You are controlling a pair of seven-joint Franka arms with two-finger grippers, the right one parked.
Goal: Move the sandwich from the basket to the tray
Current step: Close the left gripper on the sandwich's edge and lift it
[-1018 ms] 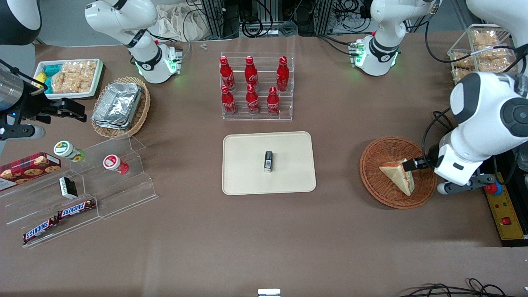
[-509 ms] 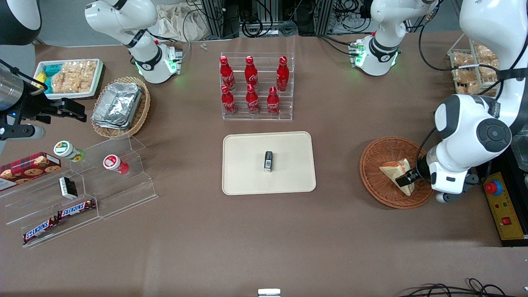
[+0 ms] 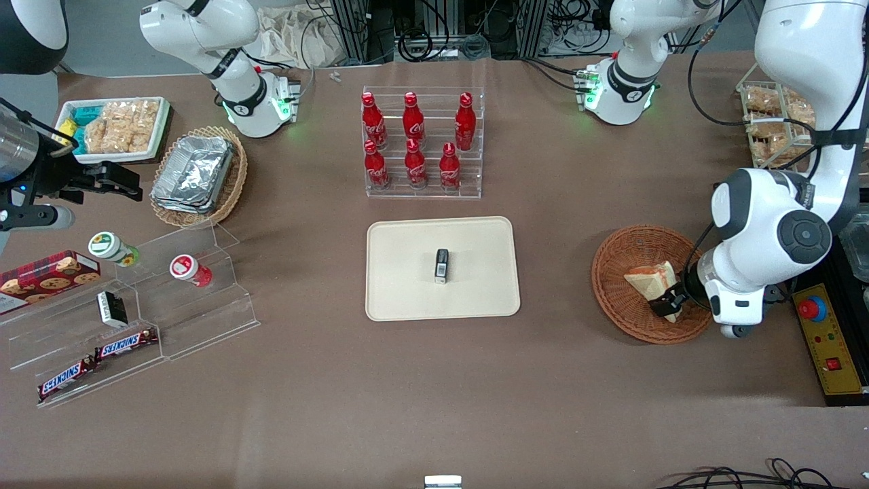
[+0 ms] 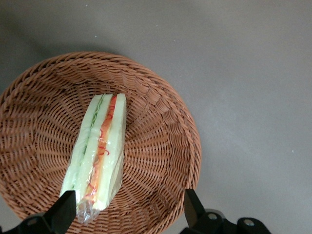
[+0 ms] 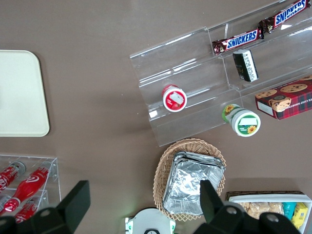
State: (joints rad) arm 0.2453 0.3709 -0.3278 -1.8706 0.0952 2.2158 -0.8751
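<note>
Now the spread-open hand [image 3: 669, 303] hovers over the basket [image 3: 614, 285] on the brown table [image 3: 407, 380].

A robotics lab is indicated, w/ a mock snack-shop setup: robot arm bases [image 3: 252, 102] bolted to a brown-covered table [image 3: 434, 380], cable bundles [image 3: 421, 34] seen at its edge, what appears to be an e-stop box [image 3: 825, 346], cola bottles [image 3: 414, 142] on acrylic display racks [image 3: 156, 305].

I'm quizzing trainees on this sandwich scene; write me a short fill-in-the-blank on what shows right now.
1. The sandwich lies in the ____.
2. The gripper, over the sandwich, has its fingers ____.
3. The small dark object lies on the ____.
4. The rack holds ____ red bottles.

Missing words: basket; open; tray; six
</note>
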